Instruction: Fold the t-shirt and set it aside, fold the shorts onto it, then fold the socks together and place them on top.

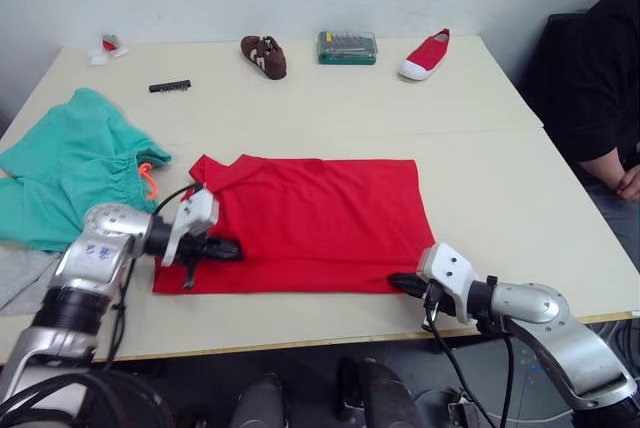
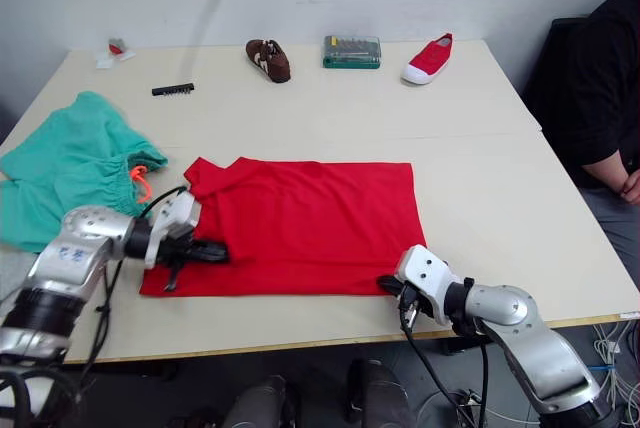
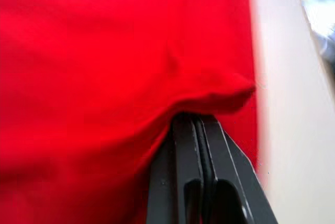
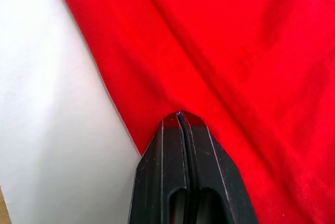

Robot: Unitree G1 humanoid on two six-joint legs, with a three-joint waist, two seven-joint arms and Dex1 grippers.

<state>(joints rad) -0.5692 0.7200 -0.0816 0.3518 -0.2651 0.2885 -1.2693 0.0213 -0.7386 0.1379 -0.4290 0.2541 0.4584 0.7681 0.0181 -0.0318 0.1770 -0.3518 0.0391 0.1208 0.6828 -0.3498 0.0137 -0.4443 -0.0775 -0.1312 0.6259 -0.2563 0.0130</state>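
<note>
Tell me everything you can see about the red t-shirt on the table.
The t-shirt is plain bright red soft cloth, lying flat as a wide rectangle near the table's front edge, collar end toward the shorts. The left tool is shut on cloth at its left end, and the right tool is shut on its front right corner.

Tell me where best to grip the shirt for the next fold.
Grip the near hem at its two corners, coming in low from the robot's side. The t-shirt lies flat with that edge closest. The right gripper looks shut on it there, the left gripper on cloth farther in.
</note>
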